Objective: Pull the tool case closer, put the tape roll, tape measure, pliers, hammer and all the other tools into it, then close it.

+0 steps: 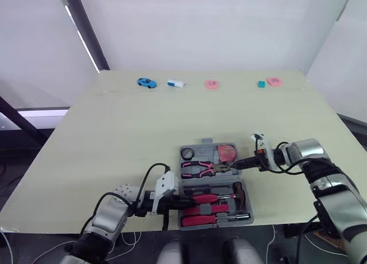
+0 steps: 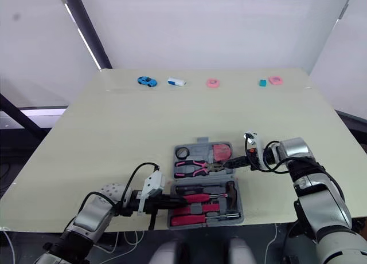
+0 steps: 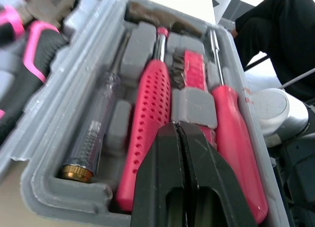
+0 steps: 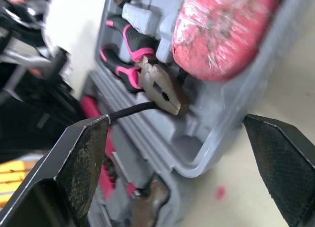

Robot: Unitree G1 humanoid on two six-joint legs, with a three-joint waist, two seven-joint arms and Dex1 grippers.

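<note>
1. Left claw [image 3: 178, 126] has its two fingers pressed together with nothing between them. It reaches in over the left end of the near half of the case [image 1: 198, 145], just above the hammer [image 3: 150, 104].
2. Right claw [image 4: 175, 119] is spread wide and holds nothing. It sits at the right edge of the case's far half, just beside the nose of the pliers [image 4: 160, 91] and near the tape measure [image 4: 221, 30].
3. The case lies open and flat on the table [image 1: 114, 132], close to the front edge, between the two claws.
4. Its far half holds the tape roll [image 1: 187, 154] in the left corner, the tape measure at the right, and the pliers along the hinge side with their nose pointing right.
5. Its near half holds the hammer with its head at the right end. A clear tester [image 3: 93, 138] lies alongside it on the hinge side, and a red screwdriver [image 3: 236, 138] lies on the other side.
6. Along the table's far edge, well apart from the case, stand a blue toy car [image 1: 147, 82], a white piece [image 1: 176, 83], two pink rings [image 1: 212, 84] and a teal block [image 1: 261, 84].
</note>
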